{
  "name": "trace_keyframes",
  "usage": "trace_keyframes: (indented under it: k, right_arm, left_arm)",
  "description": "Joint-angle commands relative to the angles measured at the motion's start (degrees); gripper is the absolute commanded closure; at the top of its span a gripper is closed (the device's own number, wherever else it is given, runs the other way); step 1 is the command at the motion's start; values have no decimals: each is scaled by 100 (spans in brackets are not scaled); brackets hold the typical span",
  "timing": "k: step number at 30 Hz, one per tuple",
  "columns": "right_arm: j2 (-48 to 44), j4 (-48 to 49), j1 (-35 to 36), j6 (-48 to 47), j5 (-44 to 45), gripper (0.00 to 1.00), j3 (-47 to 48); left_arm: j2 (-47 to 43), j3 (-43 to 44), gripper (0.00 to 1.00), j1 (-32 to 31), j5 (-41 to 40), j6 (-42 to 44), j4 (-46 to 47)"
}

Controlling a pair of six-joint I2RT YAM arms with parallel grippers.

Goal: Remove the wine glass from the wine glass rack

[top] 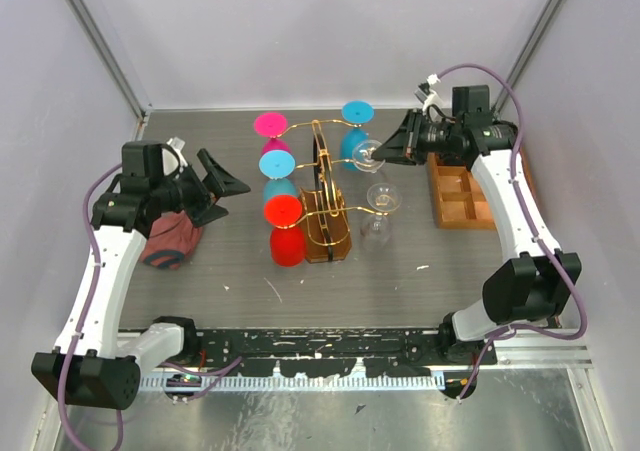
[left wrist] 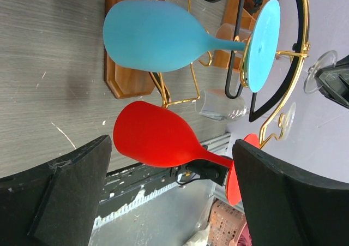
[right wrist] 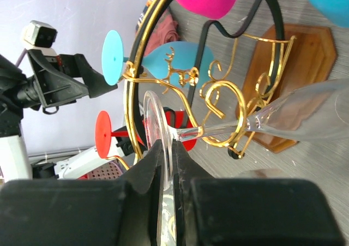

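While your left gripper [top: 232, 199] hangs with its fingers spread wide, it sits well left of the wine glass rack [top: 322, 186], facing the red glass [left wrist: 158, 137] and the blue glass [left wrist: 158, 36] hung on that side. Farther back, on the rack's right side, your right gripper [right wrist: 168, 153] is pinching the foot of the clear wine glass [right wrist: 305, 112]. That glass's stem lies across a gold scroll arm, so it is not yet off the rack. The wooden tray [top: 460, 196] lies to the right of the rack.
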Motion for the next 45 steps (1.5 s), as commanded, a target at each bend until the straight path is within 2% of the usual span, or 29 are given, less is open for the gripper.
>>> trace_keyframes:
  k: [1,6,12,21,25,27,33,36,39,43,45]
  right_arm:
    - [-18,959,224,558,-500,99,45]
    - [296,1618,317,1072,-636,99,191]
    - [622,1350,247,965,-185,99,546]
    - [549,1299,-844,1023,-252,99,300]
    - [576,812,-1044,530,-79,99,821]
    - [664,354,-1035,118,336,99,1300]
    - [861,-14,-999,-479,1229,99,1841]
    - [956,-106,-835,-830,1639,99,2166]
    - [841,-25,-374,-1582,2409,99,2446]
    - [-156,1185,622,-2637,3369,99,1718]
    - [-702,1886,995,-3206,3453,99,1171]
  left_arm:
    - [-10,69,1,-15,28,124,-169]
    - [-37,51,1,-15,28,148,-217]
    - [-55,21,1,-17,50,231,-311]
    - [-59,21,2,-17,-25,445,-538]
    - [-51,-13,2,-17,-43,429,-484]
    - [-52,-22,2,-15,-42,419,-468]
    - [-80,-8,2,-15,-104,511,-535]
    - [-96,236,2,-15,-269,678,-727]
    - [-65,745,2,-10,-524,919,-1039]
    - [79,1394,2,-15,-573,1098,-1362]
    - [112,1610,2,-17,-514,1092,-1397]
